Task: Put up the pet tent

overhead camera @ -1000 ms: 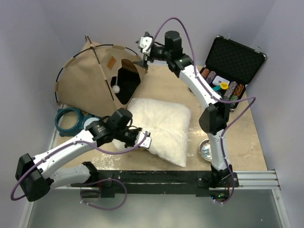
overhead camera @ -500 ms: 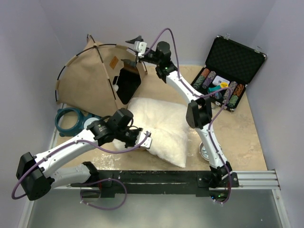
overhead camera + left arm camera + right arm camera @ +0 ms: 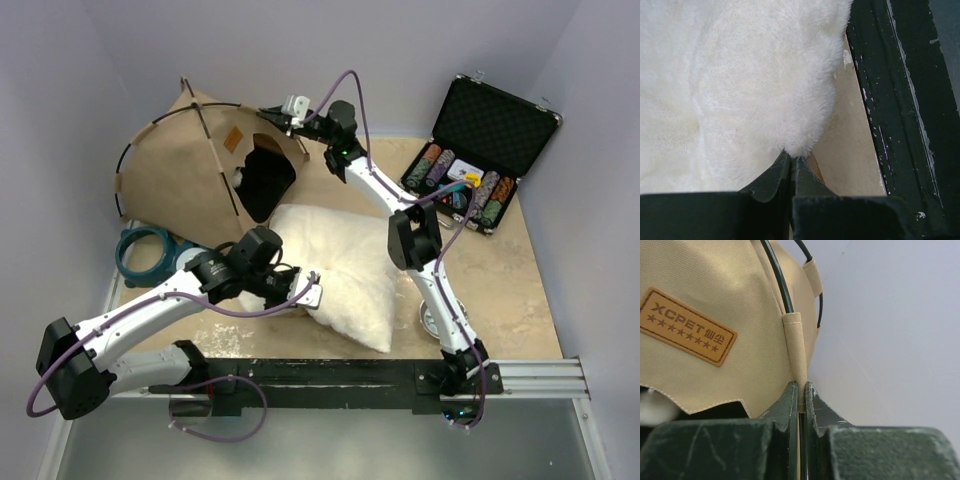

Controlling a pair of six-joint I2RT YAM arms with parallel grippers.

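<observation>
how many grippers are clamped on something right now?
2. The left gripper pinches an edge of the white cushion; the right gripper pinches a fabric pole sleeve on the pet tent.

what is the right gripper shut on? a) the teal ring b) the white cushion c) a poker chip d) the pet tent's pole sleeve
d: the right wrist view shows the right gripper closed on the tan pole sleeve of the pet tent; the left gripper pinches the white cushion.
</observation>
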